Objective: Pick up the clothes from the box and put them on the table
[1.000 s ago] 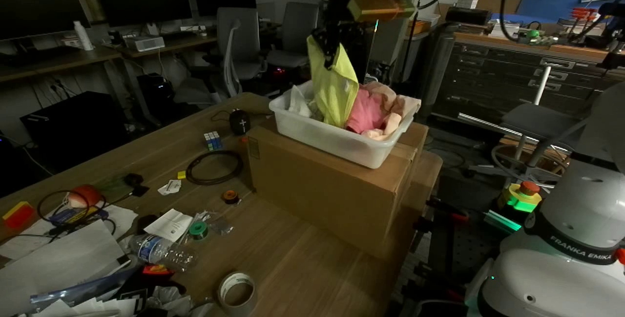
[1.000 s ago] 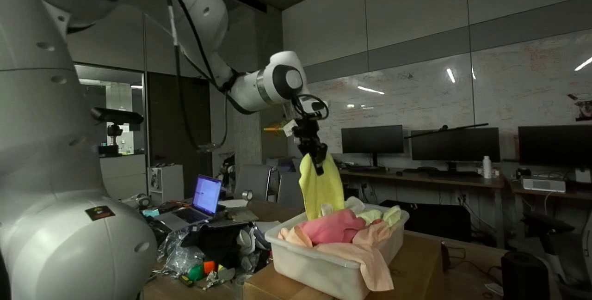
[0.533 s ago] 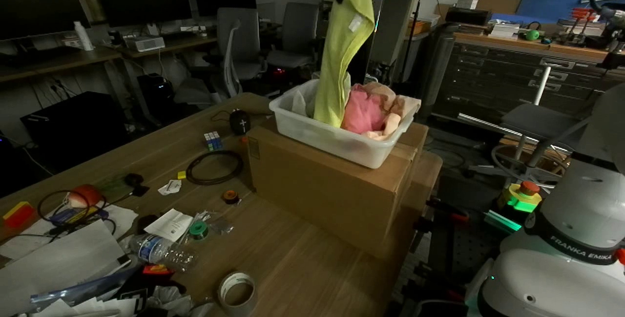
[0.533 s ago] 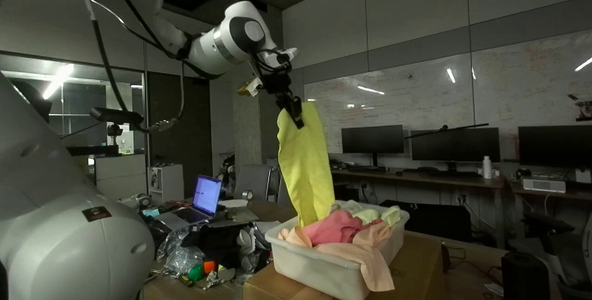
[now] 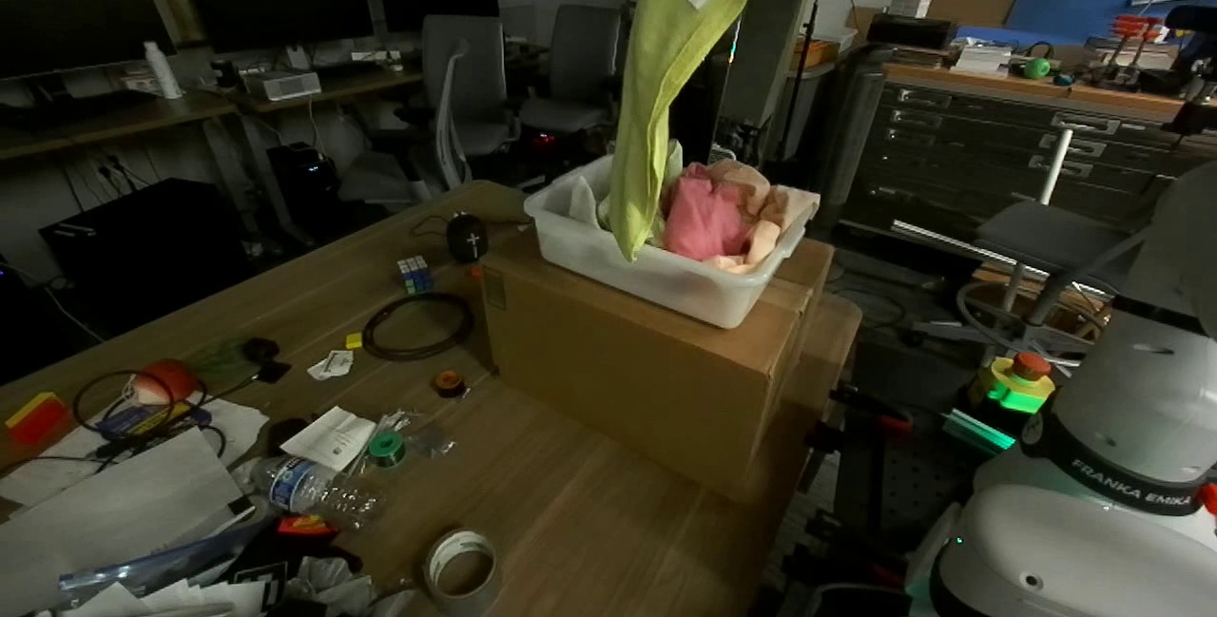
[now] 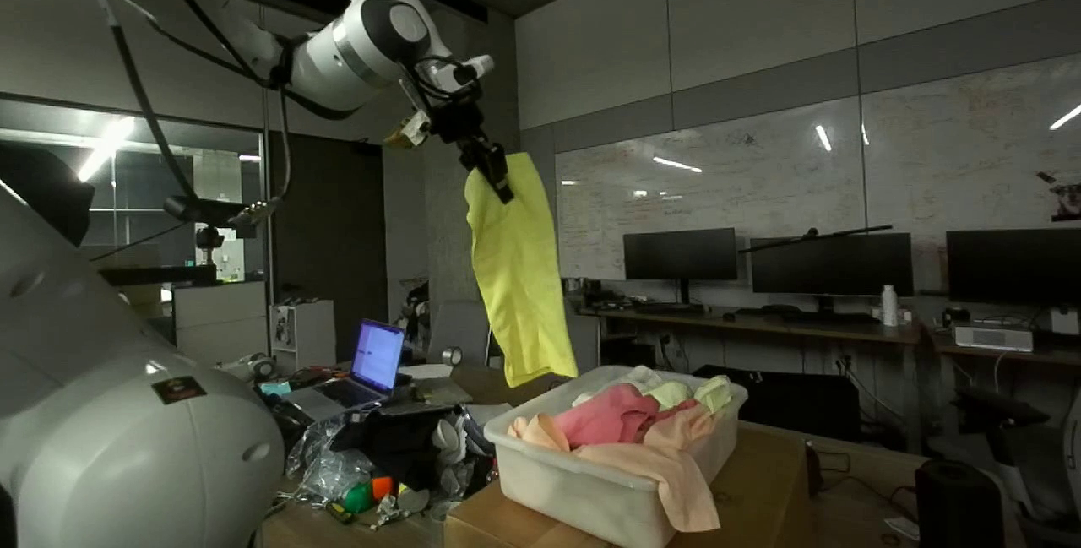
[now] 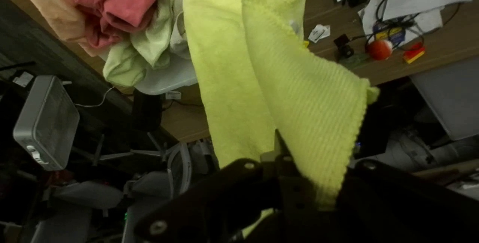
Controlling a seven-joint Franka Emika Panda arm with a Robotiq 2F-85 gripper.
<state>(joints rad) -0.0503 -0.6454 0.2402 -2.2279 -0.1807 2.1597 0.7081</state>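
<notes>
My gripper [image 6: 505, 192] is shut on the top of a yellow cloth [image 6: 519, 278] and holds it high. The cloth hangs down long; its lower end is above the bin's rim. In an exterior view the cloth [image 5: 656, 75] shows, but the gripper is almost wholly out of frame at the top. In the wrist view the cloth [image 7: 232, 67] hides one finger. A white bin [image 5: 656, 279] holds pink cloth [image 6: 608, 417], peach cloth [image 6: 676, 463] draped over the rim, pale green cloth [image 6: 714, 393] and white cloth [image 5: 583, 203]. The wooden table [image 5: 608, 541] lies below.
The bin stands on a cardboard box [image 5: 627, 370] on the table. A black speaker [image 5: 467, 237], puzzle cube [image 5: 415, 275], tape roll [image 5: 475, 601], bottle [image 5: 323, 493] and papers [image 5: 124, 503] lie about. A laptop [image 6: 377, 355] and clutter stand near the robot's base.
My gripper has risen and moved back toward the robot's base with the yellow cloth. The cloth's lower end has come up out of the bin. The other clothes have stayed.
</notes>
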